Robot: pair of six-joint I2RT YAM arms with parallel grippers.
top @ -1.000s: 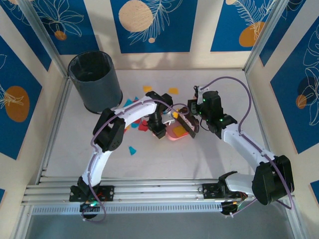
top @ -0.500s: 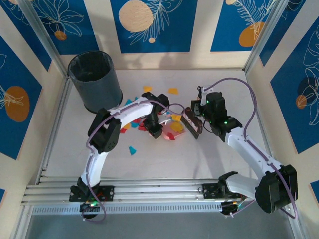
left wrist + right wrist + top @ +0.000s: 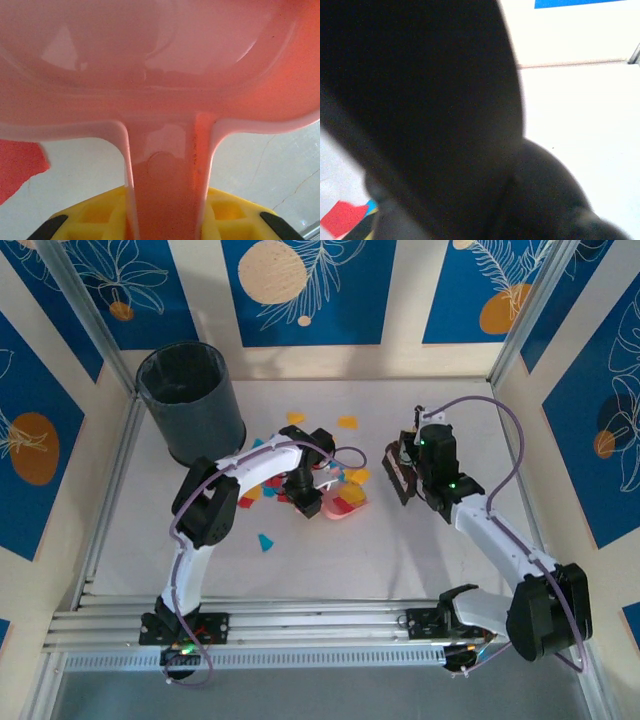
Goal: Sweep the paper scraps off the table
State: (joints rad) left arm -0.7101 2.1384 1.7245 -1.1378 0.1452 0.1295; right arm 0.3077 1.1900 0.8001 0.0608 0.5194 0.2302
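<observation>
The dustpan (image 3: 346,507) is gripped by the left pincer (image 3: 309,501), the brush (image 3: 398,484) by the right pincer (image 3: 411,473). More paper scraps (image 3: 347,422) must be swept in next.

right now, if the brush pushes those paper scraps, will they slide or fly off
The paper scraps look thin and flat, so probably very light: likely to slide, maybe flip. They lie flush on the table, so some may slip under the brush.

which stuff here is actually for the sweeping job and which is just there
For the job:
paper scraps
table
pink dustpan
brush
probably the dark bin

Just there:
patterned walls
aluminium rails
</observation>
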